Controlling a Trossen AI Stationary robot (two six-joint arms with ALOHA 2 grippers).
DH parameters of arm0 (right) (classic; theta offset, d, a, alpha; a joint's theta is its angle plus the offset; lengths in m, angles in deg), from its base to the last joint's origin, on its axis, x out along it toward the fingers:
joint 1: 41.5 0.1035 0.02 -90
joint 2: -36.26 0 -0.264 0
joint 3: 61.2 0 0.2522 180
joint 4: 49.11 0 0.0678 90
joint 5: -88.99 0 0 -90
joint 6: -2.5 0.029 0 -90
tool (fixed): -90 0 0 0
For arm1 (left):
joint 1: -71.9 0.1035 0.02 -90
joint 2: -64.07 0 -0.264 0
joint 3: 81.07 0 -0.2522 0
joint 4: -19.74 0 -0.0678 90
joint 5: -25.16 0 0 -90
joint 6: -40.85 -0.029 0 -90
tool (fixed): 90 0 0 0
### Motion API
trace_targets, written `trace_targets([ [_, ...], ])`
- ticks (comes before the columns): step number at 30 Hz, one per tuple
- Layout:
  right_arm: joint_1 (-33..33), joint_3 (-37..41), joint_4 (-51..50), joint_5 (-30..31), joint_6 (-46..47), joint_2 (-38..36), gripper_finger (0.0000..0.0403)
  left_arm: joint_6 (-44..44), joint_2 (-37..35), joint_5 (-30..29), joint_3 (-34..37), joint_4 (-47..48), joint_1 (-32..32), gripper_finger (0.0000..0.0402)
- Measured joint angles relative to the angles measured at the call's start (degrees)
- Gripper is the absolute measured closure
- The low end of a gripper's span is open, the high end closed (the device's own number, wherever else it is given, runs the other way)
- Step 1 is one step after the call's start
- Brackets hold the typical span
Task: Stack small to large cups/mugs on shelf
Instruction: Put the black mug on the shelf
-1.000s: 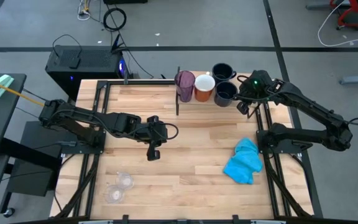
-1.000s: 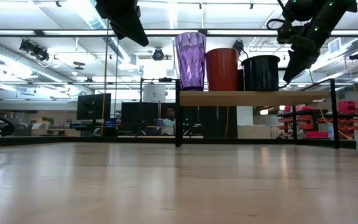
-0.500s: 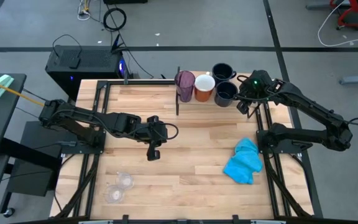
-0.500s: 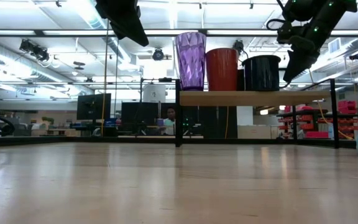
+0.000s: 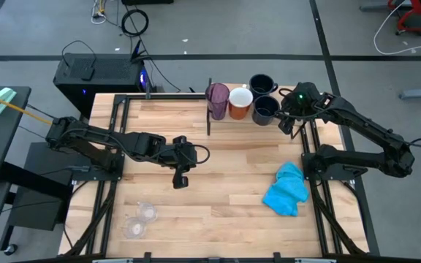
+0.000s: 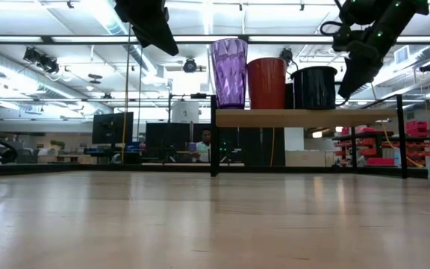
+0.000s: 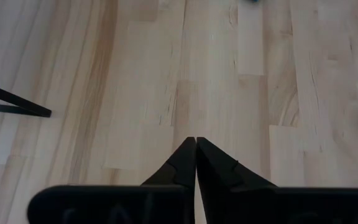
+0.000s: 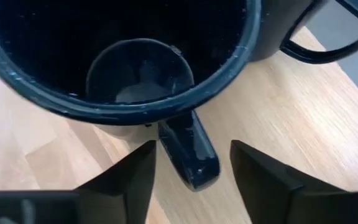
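Note:
On the shelf point(image 6: 304, 117) at the table's far side stand in a row the purple tumbler point(image 5: 218, 100), the orange mug point(image 5: 240, 102) and a navy mug point(image 5: 264, 109). A second navy mug point(image 5: 262, 85) stands behind it. My right gripper point(image 8: 192, 147) is open, slanting down at the near navy mug point(image 8: 117, 56). Its fingers stand on either side of the mug's handle point(image 8: 188, 152), with a narrow gap on each side. Two clear cups point(image 5: 140, 219) sit on the tabletop near its front left. My left gripper point(image 7: 195, 146) hovers shut above the table's middle.
A bright blue cloth point(image 5: 287, 188) lies crumpled on the table's right side, near the right arm's base. Thin black uprights point(image 6: 213, 134) carry the shelf. Bare wooden tabletop point(image 5: 225, 161) stretches between the shelf and the clear cups.
My right gripper has opened at the near navy mug's handle without shifting its place. The mug stands on the shelf as before.

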Motion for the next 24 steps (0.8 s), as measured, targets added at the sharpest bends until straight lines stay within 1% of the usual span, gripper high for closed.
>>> trace_targets([
  [5,0.0,0.0,0.3,-0.3,0.0,0.0,0.0151,0.0,0.0,0.0,0.0,0.0,0.0,0.0391],
  [9,0.0,0.0,2.3,-0.3,1.4,0.0,0.0134,0.0,0.0,0.0,0.0,0.0,0.0,0.0386],
  [14,0.0,0.0,2.9,-0.3,1.8,0.0,0.0132,0.0,0.0,0.0,0.0,0.0,0.0,0.038],
  [24,0.0,0.0,3.0,-0.6,2.3,0.0,0.0139,0.0,0.0,0.0,0.0,0.0,0.0,0.0391],
])
